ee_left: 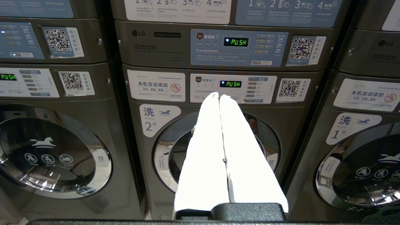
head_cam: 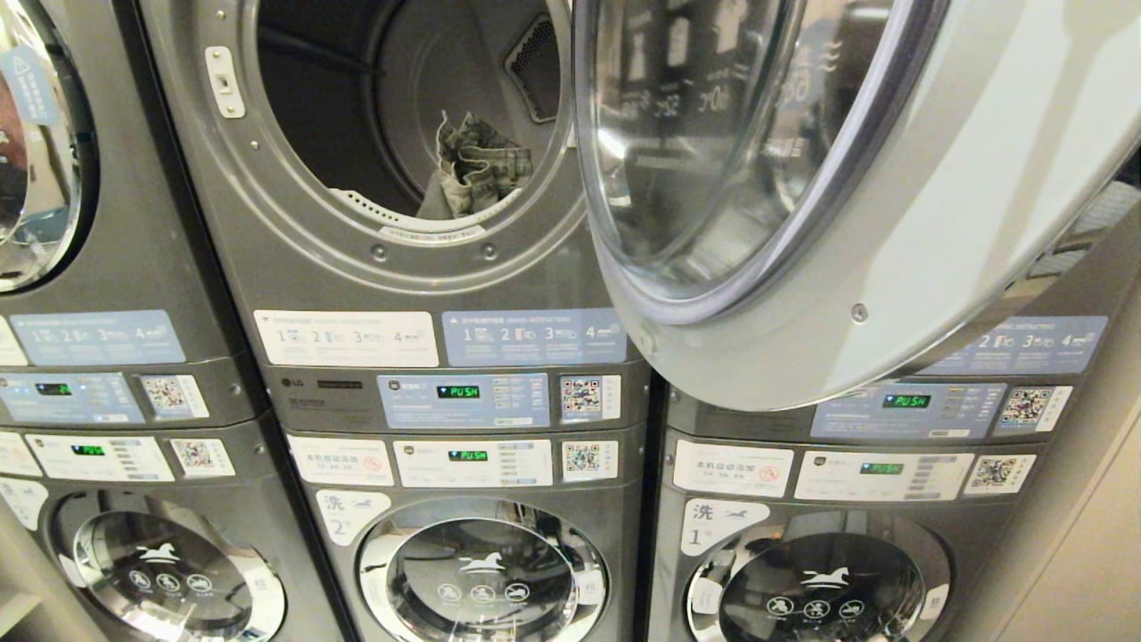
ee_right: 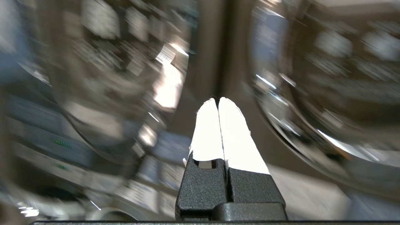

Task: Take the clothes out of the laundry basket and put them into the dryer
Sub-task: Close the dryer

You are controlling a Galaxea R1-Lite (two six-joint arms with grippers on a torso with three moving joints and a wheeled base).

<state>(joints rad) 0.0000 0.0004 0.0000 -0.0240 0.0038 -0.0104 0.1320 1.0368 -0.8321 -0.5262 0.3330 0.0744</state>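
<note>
The dryer point(head_cam: 392, 134) is seen with its door point(head_cam: 802, 196) swung wide toward three o'clock. Crumpled clothes point(head_cam: 477, 165) are found inside the drum, at its lower rim, toward five o'clock of the opening. The left end effector point(ee_left: 216, 95) is held with fingers pressed together, empty, pointed at washer 2 point(ee_left: 218, 150). The right end effector point(ee_right: 217, 100) is likewise pinched tight, nothing gripped, before blurred machine fronts.

Grey dryer point(head_cam: 294, 267), round door point(head_cam: 802, 223) swung open rightward, crumpled greenish-grey clothes point(head_cam: 472, 169) low inside the drum
</note>
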